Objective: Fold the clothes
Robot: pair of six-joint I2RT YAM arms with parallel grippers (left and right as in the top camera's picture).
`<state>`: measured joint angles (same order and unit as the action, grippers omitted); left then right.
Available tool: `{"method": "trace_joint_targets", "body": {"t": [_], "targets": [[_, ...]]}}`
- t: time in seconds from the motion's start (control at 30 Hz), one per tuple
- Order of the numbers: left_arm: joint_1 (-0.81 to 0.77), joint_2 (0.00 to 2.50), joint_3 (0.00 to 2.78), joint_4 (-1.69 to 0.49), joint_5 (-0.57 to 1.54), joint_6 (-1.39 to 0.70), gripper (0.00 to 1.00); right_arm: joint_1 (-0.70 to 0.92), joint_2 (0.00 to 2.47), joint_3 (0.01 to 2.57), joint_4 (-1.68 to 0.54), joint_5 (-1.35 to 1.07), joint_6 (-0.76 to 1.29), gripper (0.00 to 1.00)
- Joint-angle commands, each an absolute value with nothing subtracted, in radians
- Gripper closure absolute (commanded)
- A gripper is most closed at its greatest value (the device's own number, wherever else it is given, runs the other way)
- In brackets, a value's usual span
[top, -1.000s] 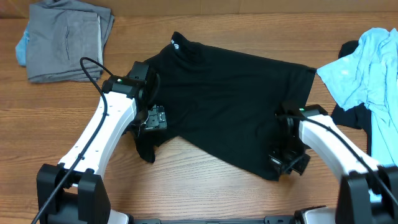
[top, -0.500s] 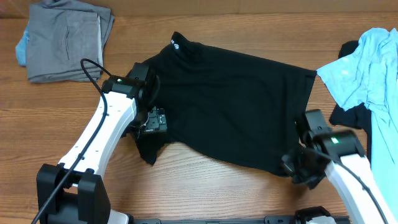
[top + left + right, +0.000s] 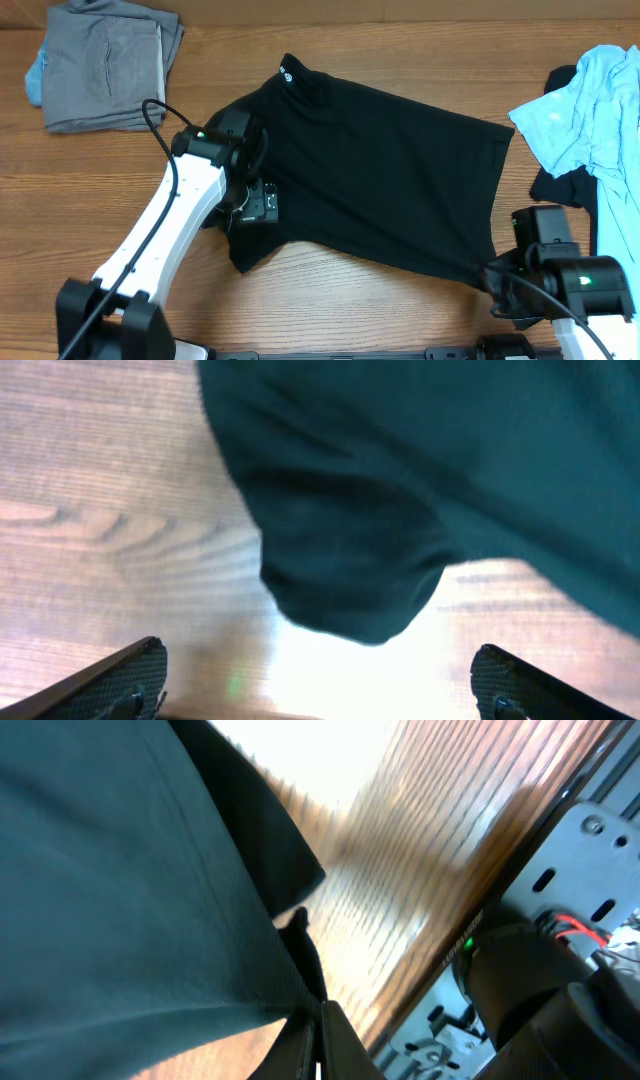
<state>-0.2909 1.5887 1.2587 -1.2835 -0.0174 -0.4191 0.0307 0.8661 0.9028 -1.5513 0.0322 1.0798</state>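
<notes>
The black shirt lies spread at an angle across the table, its small white logo at the far edge. My left gripper hangs over the shirt's left side by the sleeve. In the left wrist view it stands wide open, with the rounded sleeve end ahead of the fingertips and nothing between them. My right gripper is at the shirt's front right corner. In the right wrist view it is shut on the edge of the black cloth.
Folded grey garments sit at the back left. A light blue garment lies over a dark one at the right edge. The table's front edge and the arm base are close behind my right gripper.
My right gripper has pulled the shirt's front right corner towards the front right, drawing the cloth flatter and to the right. The left arm has shifted a little to the right, still open.
</notes>
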Motion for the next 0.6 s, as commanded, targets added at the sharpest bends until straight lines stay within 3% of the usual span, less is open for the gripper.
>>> {"method": "trace_joint_targets", "body": {"t": [0.0,0.2,0.23,0.27,0.33,0.37,0.57], "targets": [[-0.295,1.512,1.259,-1.334,-0.009,-0.469,0.01,-0.04,0.859,0.959,-1.552,0.077,1.019,0.96],[-0.295,1.502,1.259,-1.407,-0.011,-0.479,0.02,-0.094,0.86,0.96,-1.552,0.069,0.966,0.96],[-0.295,1.5,1.259,-1.402,-0.017,-0.48,0.02,-0.094,0.86,0.96,-1.545,0.059,0.949,0.87],[-0.295,1.498,1.259,-1.391,-0.03,-0.481,0.01,-0.094,0.86,0.96,-1.535,0.046,0.926,0.69],[-0.295,1.494,1.259,-1.353,-0.05,-0.487,0.01,-0.094,0.86,0.96,-1.501,0.007,0.865,0.12],[-0.295,1.494,1.259,-1.333,-0.052,-0.487,0.0,-0.094,0.861,0.96,-1.483,-0.019,0.839,0.01],[-0.295,1.505,1.259,-1.237,-0.032,-0.466,0.0,-0.094,0.892,0.96,-1.438,-0.047,0.82,0.0]]}}
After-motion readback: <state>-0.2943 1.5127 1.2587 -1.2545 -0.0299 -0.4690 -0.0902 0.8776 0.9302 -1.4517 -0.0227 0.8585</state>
